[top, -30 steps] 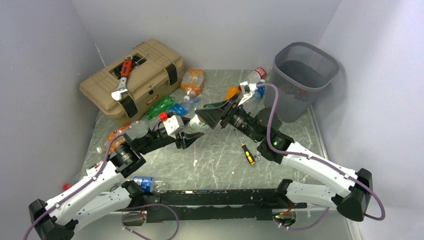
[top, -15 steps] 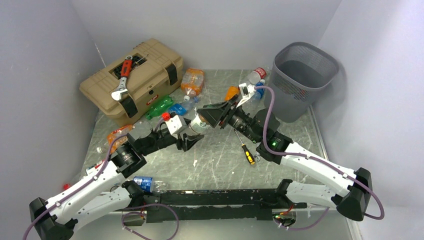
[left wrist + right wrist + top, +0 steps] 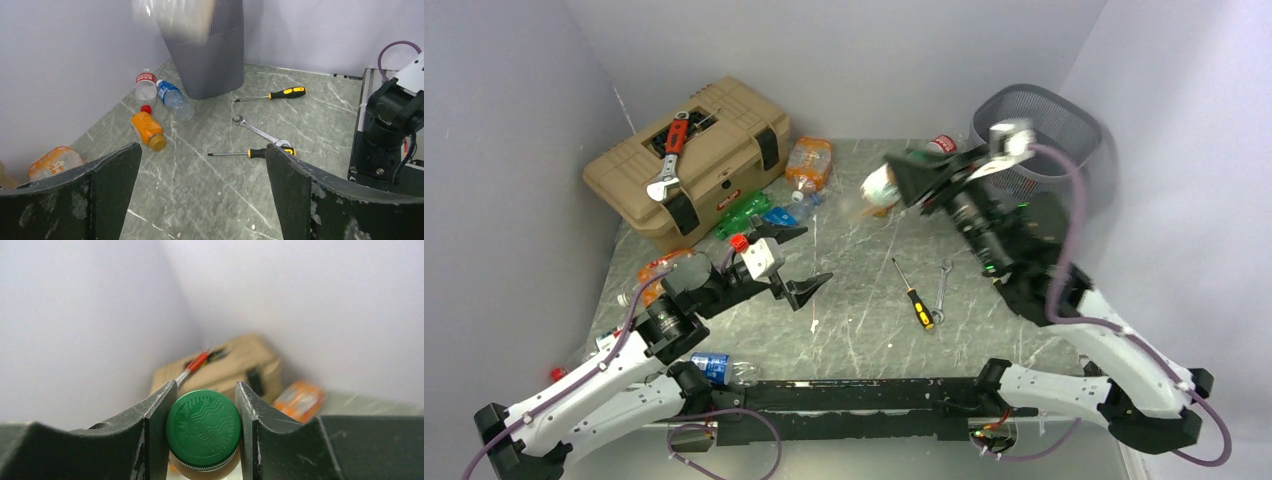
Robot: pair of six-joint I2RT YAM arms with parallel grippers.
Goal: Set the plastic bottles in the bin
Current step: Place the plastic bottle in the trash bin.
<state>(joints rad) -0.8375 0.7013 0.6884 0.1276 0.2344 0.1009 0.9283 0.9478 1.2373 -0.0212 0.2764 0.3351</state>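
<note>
The right jaws grip a green-capped bottle (image 3: pixel 203 427), up near the bin (image 3: pixel 1049 100). The left jaws stand wide open.

Both arms are showing white link shells with black joint housings: left arm (image 3: pixel 584 400), right arm (image 3: pixel 1124 345). A purple cable (image 3: pixel 1072 215) is looping off the right wrist, and its twin (image 3: pixel 629 325) is running along the left arm. The left wrist is carrying a white camera block (image 3: pixel 762 258). The left gripper (image 3: pixel 807 258) and right gripper (image 3: pixel 902 175) are wearing matte black wedge fingers (image 3: pixel 112 185), scuffed with pale specks. A black base rail (image 3: pixel 864 395) is spanning between the shoulders. A silver screw head (image 3: pixel 381 171) is showing on a black motor housing (image 3: pixel 387 117).
</note>
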